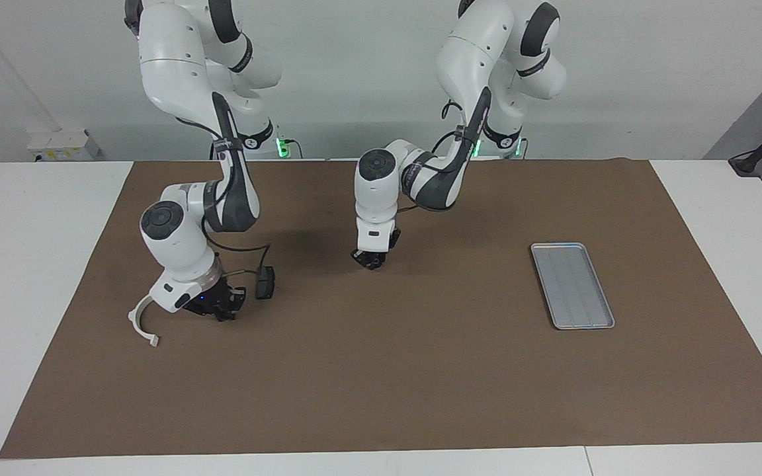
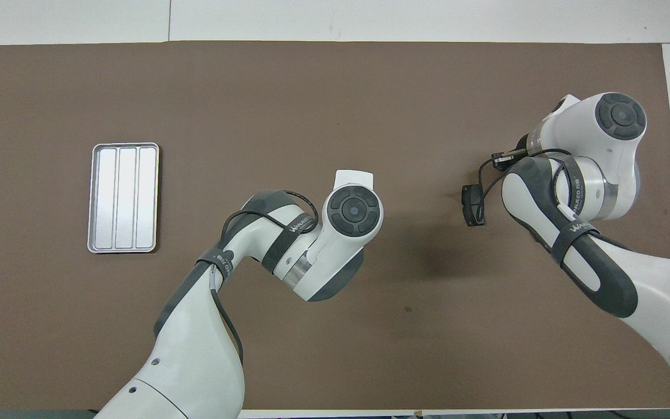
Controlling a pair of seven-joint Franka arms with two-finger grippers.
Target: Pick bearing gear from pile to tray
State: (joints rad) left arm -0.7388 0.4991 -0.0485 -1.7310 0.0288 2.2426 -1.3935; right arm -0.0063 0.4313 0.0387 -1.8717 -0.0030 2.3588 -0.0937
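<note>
A flat rectangular silver-grey metal tray (image 1: 573, 285) (image 2: 123, 198) with rounded corners and a low raised rim lies on the brown mat (image 1: 381, 383) (image 2: 312, 87) that covers most of the white desk (image 1: 37, 264). It sits at the left arm's end of the desk, its long sides running toward and away from the robots, with faint lengthwise lines on its floor.

The left gripper (image 1: 369, 259) hangs low over the mat, well apart from the tray toward the right arm's end, about as near to the robots as the tray's nearer short edge. Its jaws point down and are partly closed. Something small and dark sits at their tips, but I cannot tell whether it is a held part or the tips themselves. In the overhead view the arm's own wrist covers them.

The right gripper (image 1: 222, 307) is farther from the tray again, down at the mat near the right arm's end. Its jaws are partly closed, and I cannot tell whether they grip anything.

A white curved plastic half-ring piece (image 1: 139, 322) lies on the mat just beside that gripper's white wrist, on the side away from the tray. A small black box on a cable (image 1: 264, 282) (image 2: 473, 205) lies on the mat beside the same gripper, on the tray's side.
</note>
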